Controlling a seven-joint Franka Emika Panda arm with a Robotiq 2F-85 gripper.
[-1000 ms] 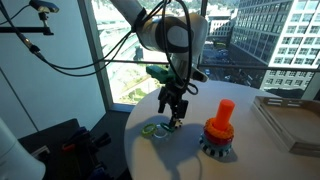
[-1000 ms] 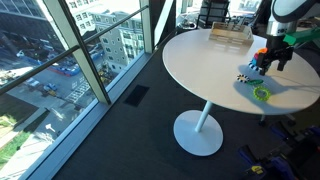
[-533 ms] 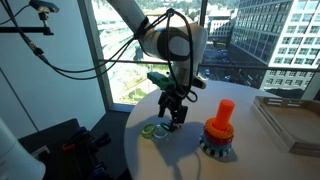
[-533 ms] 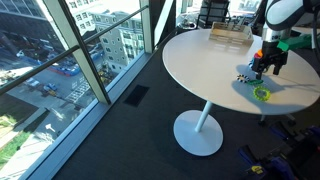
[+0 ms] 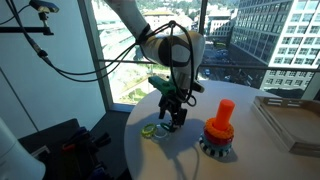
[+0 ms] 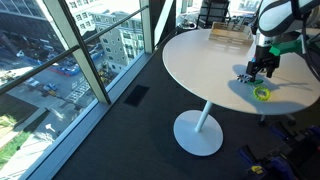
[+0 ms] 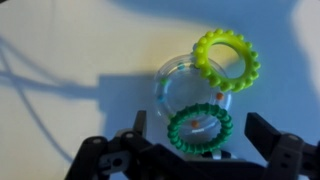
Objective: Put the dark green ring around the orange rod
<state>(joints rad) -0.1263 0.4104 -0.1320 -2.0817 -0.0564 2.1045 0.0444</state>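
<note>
Dark green ring (image 7: 173,127), knobbly, seemingly plastic

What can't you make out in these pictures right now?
- Orange rod: it lies outside the edges of the wrist view.
- Dark green ring: in both exterior views it is too small, and too close under the gripper, to make out its knobs.
- How high the open gripper is above the ring: the wrist view looks straight down.
</note>
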